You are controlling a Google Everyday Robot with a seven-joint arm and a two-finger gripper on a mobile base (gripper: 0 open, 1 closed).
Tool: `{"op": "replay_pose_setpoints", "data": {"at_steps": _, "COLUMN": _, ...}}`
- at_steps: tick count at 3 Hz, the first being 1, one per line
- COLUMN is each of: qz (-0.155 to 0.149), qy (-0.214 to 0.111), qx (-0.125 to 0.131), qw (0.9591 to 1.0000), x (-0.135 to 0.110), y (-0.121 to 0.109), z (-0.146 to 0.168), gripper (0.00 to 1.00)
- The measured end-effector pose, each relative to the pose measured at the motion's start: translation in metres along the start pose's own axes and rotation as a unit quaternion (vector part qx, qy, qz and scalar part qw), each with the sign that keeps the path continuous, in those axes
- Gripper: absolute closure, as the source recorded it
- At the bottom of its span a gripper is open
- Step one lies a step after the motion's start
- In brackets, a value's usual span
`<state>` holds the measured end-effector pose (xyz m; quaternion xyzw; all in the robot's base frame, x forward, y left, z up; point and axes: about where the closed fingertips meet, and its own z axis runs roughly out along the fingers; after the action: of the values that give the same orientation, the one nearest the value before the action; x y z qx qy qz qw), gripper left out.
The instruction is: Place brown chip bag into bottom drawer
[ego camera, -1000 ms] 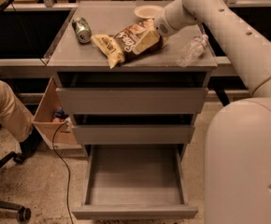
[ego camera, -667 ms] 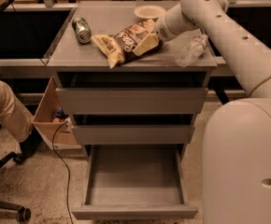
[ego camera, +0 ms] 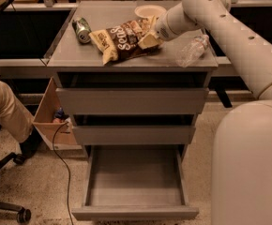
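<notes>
The brown chip bag (ego camera: 122,41) lies on the grey cabinet's top (ego camera: 75,57), dark brown with tan ends and white lettering. My gripper (ego camera: 151,31) is at the bag's right end, touching it, with the arm reaching in from the upper right. That end of the bag looks slightly raised. The bottom drawer (ego camera: 133,182) is pulled out wide open below, and its grey tray holds nothing. The two drawers above it are shut.
A green can (ego camera: 82,29) lies at the top's left, a crushed clear bottle (ego camera: 191,50) at its right, a white bowl (ego camera: 150,11) at the back. A seated person's leg (ego camera: 4,107), a cardboard box (ego camera: 49,114) and a cable (ego camera: 63,153) are left of the cabinet.
My gripper has shifted a little to the left onto the bag's right end. The bag has been nudged slightly left, and that end has tipped up.
</notes>
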<state>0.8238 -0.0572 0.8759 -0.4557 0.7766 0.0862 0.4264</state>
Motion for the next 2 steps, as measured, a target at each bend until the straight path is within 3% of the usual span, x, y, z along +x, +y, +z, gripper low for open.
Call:
{"op": "replay_pose_setpoints", "data": {"at_steps": 1, "qz": -0.024, "qy": -0.010, "qx": 0.002, "qw": 0.9997, "x": -0.020, "y": 0.014, "z": -0.032, "gripper": 0.96}}
{"op": "replay_pose_setpoints", "data": {"at_steps": 2, "qz": -0.038, "qy": -0.036, "qx": -0.003, "qw": 0.9986, "x": -0.038, "y": 0.036, "z": -0.067, "gripper": 1.00}}
